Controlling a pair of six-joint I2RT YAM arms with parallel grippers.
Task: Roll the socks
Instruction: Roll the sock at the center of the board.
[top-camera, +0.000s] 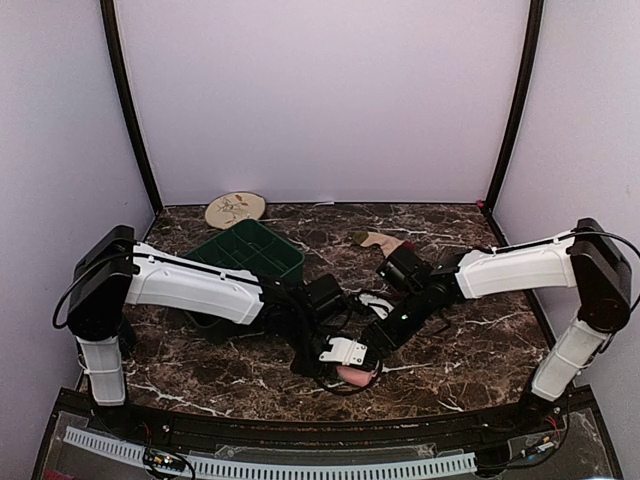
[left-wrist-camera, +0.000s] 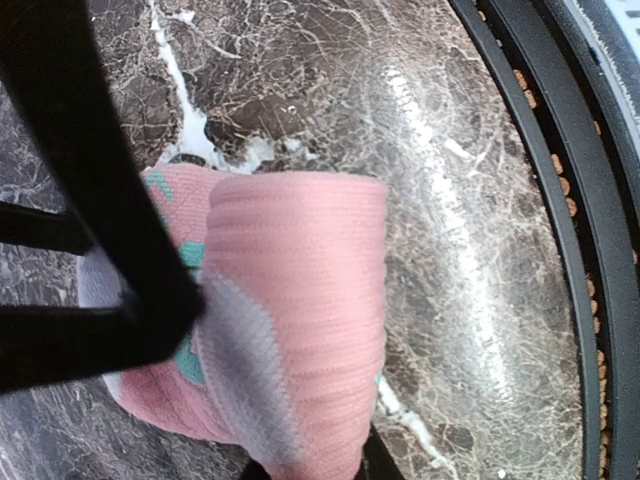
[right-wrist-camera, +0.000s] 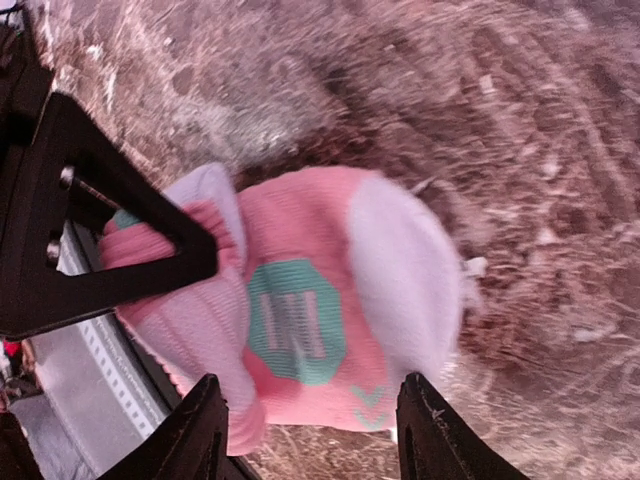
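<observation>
Dark brown marble veined with white makes the table (top-camera: 480, 340) that the overhead camera looks down on, and both my arms reach toward its near middle. There my left claw (top-camera: 350, 366) and my right claw (top-camera: 374, 345) meet over the pink sock (top-camera: 352, 376), a small soft fabric bundle with mint-green spots, lying close to the near edge. Well apart from it, toward the far side, the tan striped sock (top-camera: 378, 240) with its dark red toe lies flat by itself. Left of that stand a dark green plastic tray (top-camera: 250, 250) with compartments and a round cream plate (top-camera: 235, 208) painted with a leafy sprig. From my left wrist the pink sock (left-wrist-camera: 300, 300) fills the middle, folded over on itself, ribbed cuff uppermost and a grey patch beside it, resting on the marble. One of my right claw's black fingers (left-wrist-camera: 120, 250) crosses its left side, while this claw's own fingertips are clenched on the sock at the bottom edge. From my right wrist the picture is blurred, yet the pink sock (right-wrist-camera: 320, 300) shows an eight-sided mint-green spot and a pale cap at one end. My left claw's black triangular finger pinches its ribbed end on the left. My right claw (right-wrist-camera: 315, 440) is released, its two fingers standing spread at the bottom edge and gripping nothing, the sock lying beyond the gap.
</observation>
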